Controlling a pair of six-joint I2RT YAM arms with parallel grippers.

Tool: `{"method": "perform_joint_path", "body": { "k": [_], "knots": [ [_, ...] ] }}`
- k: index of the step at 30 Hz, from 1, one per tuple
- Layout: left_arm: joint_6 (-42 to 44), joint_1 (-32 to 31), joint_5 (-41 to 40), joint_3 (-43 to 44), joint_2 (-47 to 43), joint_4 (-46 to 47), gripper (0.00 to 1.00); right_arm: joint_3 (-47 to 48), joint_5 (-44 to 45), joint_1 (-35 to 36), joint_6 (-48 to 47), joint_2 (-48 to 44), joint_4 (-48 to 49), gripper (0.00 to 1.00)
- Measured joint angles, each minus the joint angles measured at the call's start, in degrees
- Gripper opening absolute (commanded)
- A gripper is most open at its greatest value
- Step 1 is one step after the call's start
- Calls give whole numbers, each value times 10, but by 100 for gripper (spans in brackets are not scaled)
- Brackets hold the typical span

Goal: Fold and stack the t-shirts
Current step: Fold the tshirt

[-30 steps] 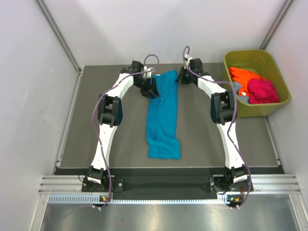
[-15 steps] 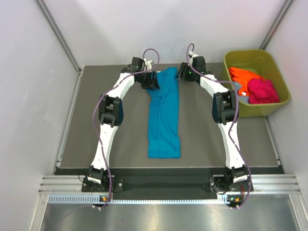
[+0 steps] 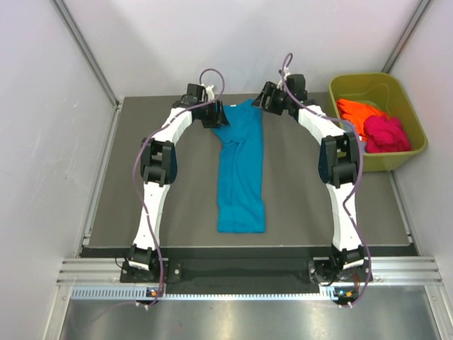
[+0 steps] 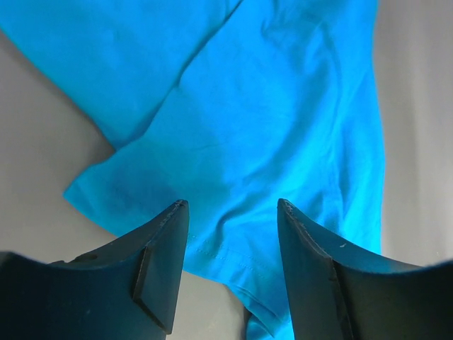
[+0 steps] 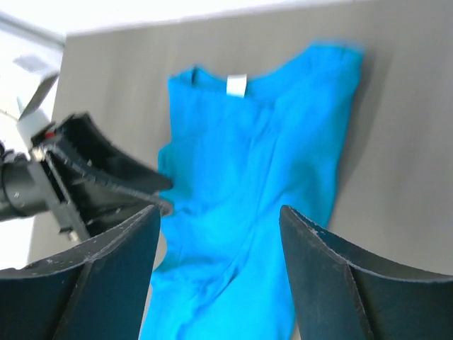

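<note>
A teal-blue t-shirt (image 3: pixel 241 170) lies on the dark table as a long narrow strip, its collar at the far end. In the right wrist view its white neck label (image 5: pixel 236 85) shows at the top. My left gripper (image 3: pixel 212 113) hovers open by the shirt's far left corner; in the left wrist view (image 4: pixel 232 205) a folded sleeve and hem (image 4: pixel 233 262) lie beneath the empty fingers. My right gripper (image 3: pixel 267 99) is open near the far right corner, above the shirt (image 5: pixel 248 163), holding nothing. An orange t-shirt (image 3: pixel 354 111) and a magenta t-shirt (image 3: pixel 386 133) are bunched in the tub.
The olive-green tub (image 3: pixel 410 152) stands at the table's far right. Bare dark table (image 3: pixel 297 205) stretches on both sides of the shirt. White walls close in the left, right and back. The left gripper's body (image 5: pixel 85 177) shows in the right wrist view.
My right gripper has opened and let go of the shirt's far end. Both grippers have drawn back toward the far edge and apart, and the collar end now lies flat.
</note>
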Motion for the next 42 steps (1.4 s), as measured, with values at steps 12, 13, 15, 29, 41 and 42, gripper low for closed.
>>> {"method": "perform_joint_path", "body": {
  "k": [12, 13, 15, 29, 41, 42],
  "knots": [
    [-34, -1, 12, 1, 24, 27, 57, -33, -45, 12, 76, 70, 17, 70],
    [-35, -1, 12, 7, 28, 31, 57, -33, -45, 12, 81, 72, 18, 70],
    [-37, -2, 10, 20, 37, 38, 57, -32, -46, 12, 90, 74, 21, 71],
    [-34, -6, -76, 113, 111, 138, 57, 45, -31, 8, 124, 122, 23, 72],
    [-1, -4, -172, 118, 136, 245, 57, 94, 10, 1, 102, 155, 50, 71],
    [1, -4, -176, 118, 136, 249, 57, 94, 9, 0, 95, 156, 55, 71]
  ]
}}
